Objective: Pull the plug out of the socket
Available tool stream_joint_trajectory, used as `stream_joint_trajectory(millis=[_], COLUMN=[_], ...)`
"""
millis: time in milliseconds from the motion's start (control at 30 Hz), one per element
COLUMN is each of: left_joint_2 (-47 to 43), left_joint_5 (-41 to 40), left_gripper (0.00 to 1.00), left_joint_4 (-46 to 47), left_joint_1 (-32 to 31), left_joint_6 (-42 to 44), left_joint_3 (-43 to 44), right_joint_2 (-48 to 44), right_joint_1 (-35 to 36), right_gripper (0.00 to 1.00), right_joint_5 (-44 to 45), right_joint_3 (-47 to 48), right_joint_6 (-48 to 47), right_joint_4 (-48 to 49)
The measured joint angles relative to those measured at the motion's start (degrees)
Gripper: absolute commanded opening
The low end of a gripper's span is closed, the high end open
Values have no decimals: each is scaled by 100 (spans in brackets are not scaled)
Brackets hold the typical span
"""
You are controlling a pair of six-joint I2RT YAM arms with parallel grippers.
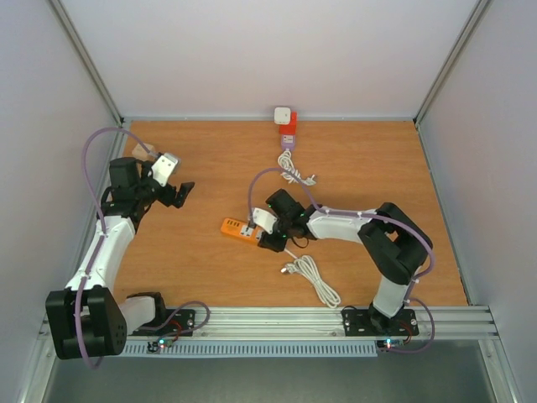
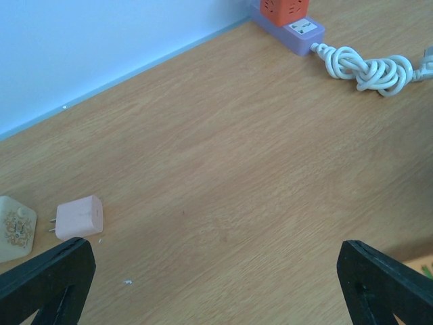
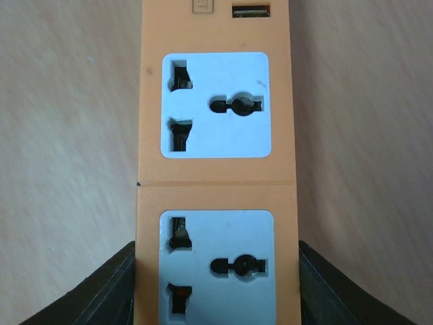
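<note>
Top view: right gripper [image 1: 267, 239] sits on the orange power strip [image 1: 237, 228] mid-bench. Left gripper [image 1: 183, 191] hangs raised at left.

Left wrist: jaws wide open, empty. Pink plug [image 2: 79, 217] lies loose on the bench [image 2: 237, 169]; its prongs are legible only here.

Right wrist: jaws clamp the strip's long sides. Sockets [image 3: 215, 105] empty, a detail the top view lacks.

Judgement: plug looks off. Keep the right jaws closed and move the strip right and toward the back before opening.

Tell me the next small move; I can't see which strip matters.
Probably shift the orange power strip right and toward the back with the right gripper, keeping the left gripper still. The orange power strip flanked by the right gripper shows only empty sockets.
</note>
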Motion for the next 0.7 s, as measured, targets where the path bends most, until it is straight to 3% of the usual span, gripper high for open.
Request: stream_joint_trajectory(millis=[700], left_joint_2=[0], left_joint_5=[129], left_gripper=[100], left_joint_4=[39], left_joint_1=[0], left_joint_6=[-22], left_joint_3=[0], right_joint_2=[-1248], right_joint_1=[-3091], right_gripper=[41], right_joint_5=[-291], right_joint_3=[-1285], right_joint_6=[-1069], right_joint_4=[-321])
